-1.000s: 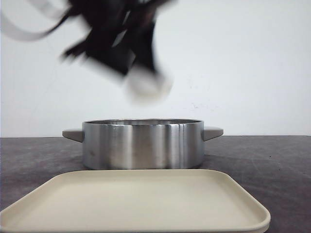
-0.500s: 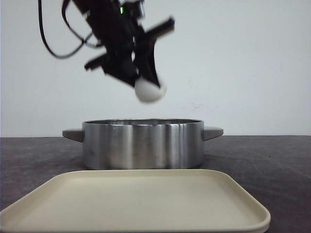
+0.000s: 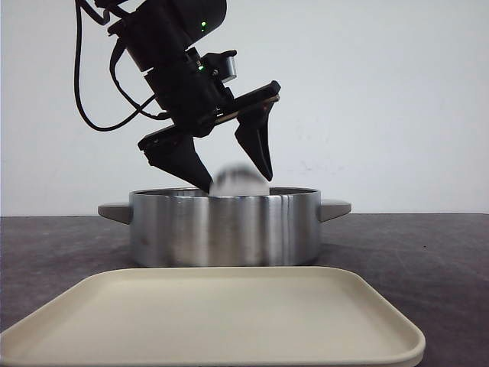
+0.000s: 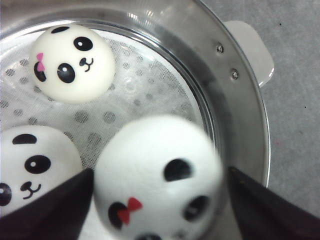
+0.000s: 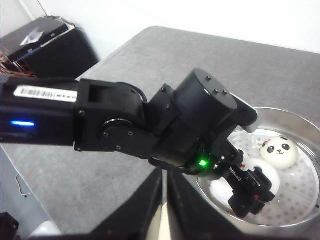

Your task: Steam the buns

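My left gripper (image 3: 237, 183) hangs over the steel steamer pot (image 3: 225, 229), jaws spread wide, open. A white panda bun with a red bow (image 4: 157, 180) is blurred between the fingertips at the pot's rim, with a gap to one finger (image 4: 260, 210). Two more buns lie on the perforated liner inside: one with a pink bow (image 4: 70, 62) and one beside the left finger (image 4: 30, 165). From the right wrist view, a bun (image 5: 280, 150) shows in the pot (image 5: 300, 220) past the left arm (image 5: 190, 130). My right gripper (image 5: 164, 175) is shut and holds nothing.
A beige tray (image 3: 214, 317) lies in front of the pot with nothing on it. The pot has a grey handle (image 3: 334, 208) on each side. A white wall stands behind the dark grey table (image 3: 428, 252).
My left gripper came down from high above the pot to its rim and its jaws spread apart. The bun has dropped from their grip to rim height.
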{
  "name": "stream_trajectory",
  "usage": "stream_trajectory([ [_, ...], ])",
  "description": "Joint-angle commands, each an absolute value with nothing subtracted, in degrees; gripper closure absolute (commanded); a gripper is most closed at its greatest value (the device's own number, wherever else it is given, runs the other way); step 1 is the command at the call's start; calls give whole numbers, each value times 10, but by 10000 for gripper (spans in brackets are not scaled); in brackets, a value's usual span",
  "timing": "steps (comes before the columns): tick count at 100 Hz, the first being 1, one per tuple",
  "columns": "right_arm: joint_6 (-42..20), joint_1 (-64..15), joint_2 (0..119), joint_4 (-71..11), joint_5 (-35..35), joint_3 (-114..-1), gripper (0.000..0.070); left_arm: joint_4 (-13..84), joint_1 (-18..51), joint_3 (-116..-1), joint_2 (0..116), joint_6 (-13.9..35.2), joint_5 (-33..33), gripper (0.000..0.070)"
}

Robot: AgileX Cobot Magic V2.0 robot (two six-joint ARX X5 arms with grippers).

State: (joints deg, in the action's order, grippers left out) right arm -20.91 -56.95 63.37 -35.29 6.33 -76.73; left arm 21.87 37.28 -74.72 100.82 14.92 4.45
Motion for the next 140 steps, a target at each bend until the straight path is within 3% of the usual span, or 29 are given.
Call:
stream_trajectory([
  [1,-196,-576,639,-349,71,-778,692,224,377,-756,1002,144,46,142],
  [16,-181,-576,639,-354,92,-778,692,247,377,-756,960,147,45,166],
  [31,-142,-576,639,-367,159,-777,692,309,378,-756,877,138,17,475],
  [50,-140,-576,632,-359,231,-759,691,362,379,-748,721,121,-57,700],
  [86,-98,-576,571,-87,205,-545,691,442,379,-702,410,132,-131,700],
  [110,-98,-578,573,-90,210,-536,691,480,379,-702,315,131,-183,700],
  [140,-98,-578,572,-90,210,-536,691,489,379,-702,290,132,-184,700],
])
